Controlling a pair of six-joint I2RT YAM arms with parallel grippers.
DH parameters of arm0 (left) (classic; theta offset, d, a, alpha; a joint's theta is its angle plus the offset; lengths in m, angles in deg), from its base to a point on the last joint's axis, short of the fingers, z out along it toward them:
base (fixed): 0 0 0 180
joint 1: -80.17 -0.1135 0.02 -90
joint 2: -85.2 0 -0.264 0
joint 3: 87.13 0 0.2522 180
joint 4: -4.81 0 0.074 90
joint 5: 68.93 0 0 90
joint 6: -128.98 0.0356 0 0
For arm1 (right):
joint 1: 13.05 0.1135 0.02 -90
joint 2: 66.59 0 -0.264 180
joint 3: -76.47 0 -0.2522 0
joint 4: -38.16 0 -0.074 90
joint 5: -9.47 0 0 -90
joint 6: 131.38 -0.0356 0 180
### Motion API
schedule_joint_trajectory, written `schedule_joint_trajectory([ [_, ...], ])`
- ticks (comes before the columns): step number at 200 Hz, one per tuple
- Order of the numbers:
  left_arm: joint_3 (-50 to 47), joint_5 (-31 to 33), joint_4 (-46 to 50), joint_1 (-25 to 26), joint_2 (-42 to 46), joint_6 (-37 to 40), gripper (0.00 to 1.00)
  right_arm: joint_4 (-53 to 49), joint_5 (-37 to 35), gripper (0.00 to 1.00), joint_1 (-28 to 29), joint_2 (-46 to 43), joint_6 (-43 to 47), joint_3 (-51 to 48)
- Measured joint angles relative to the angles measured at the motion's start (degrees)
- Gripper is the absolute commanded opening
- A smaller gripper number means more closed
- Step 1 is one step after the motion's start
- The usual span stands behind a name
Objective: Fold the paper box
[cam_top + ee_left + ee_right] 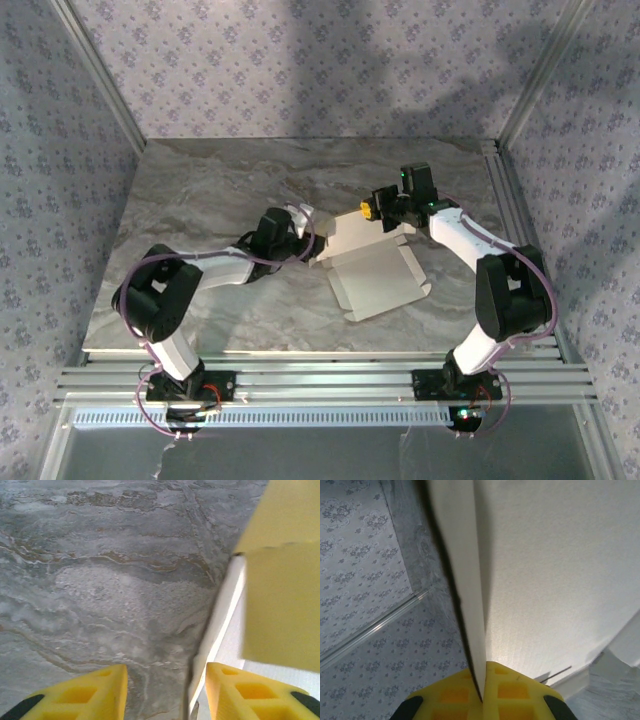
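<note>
Cardboard of the paper box [378, 282] lies mostly flat, white side up, on the table [200, 200] between the arms. The right gripper [482, 692] is clamped on a raised panel at its far edge. The left gripper [165, 690] stands part-open, the box's left edge between its fingers.

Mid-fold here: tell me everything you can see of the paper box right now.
The paper box is thin cardboard, white inside, yellow outside, lying mostly flat on the marble table, white face up, flaps spread. Its far panel stands raised, pinched edge-on by the shut right gripper. Its left edge stands between the open left gripper's fingers, nearer the right one, with a yellow flap lifted beside it.
</note>
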Motion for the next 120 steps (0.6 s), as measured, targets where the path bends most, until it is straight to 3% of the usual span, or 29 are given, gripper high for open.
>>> schedule_joint_trajectory([
  [15, 0.0, 2.45, -0.76, 1.9, -0.2, -0.81, 0.27, 0.0, -0.02, 0.0, 0.0, 0.0, 0.0, 0.0],
  [37, 0.0, 6.62, -1.88, 3.39, -0.72, -1.9, 0.0, 0.02, -0.07, 0.0, 0.0, -0.02, -0.04, -0.02],
  [60, 0.66, 14.45, -0.96, 5.7, -0.81, -3.52, 0.0, 0.74, -0.94, 0.0, 0.52, -0.15, -0.24, -0.2],
  [120, 11.8, 42.93, 16.72, 12.26, -5.14, -14.4, 0.0, 9.03, -9.79, 0.0, 6.29, -3.37, -3.8, -5.81],
])
